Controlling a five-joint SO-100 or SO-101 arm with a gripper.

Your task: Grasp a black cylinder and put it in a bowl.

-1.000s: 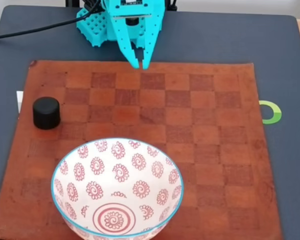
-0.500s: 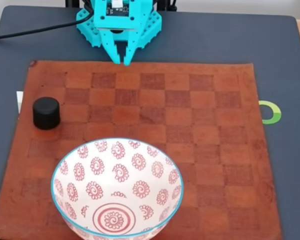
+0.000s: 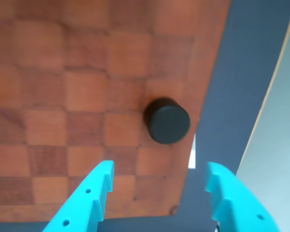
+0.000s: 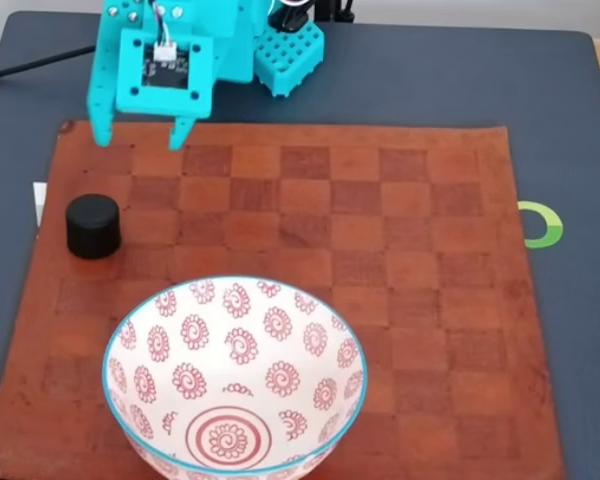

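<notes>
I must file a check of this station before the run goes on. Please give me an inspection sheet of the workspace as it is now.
Surface: brown checkered mat on a dark table.
Job's things: black cylinder upright near the mat's left edge in the fixed view; bowl empty, at front.
Clutter: green ring mark at right, white slip under the mat.
Tool: open, above the mat's far left corner, apart from the cylinder.
Cables: black cable at far left.
Surroundings: nothing seen.

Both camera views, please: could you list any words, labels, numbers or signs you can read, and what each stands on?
No readable text.
Green-and-white ring mark on the dark grey table: a sign, no letters.
Small circuit board on the turquoise arm: markings too small to read.
Matte black cylinder: unmarked.
</notes>
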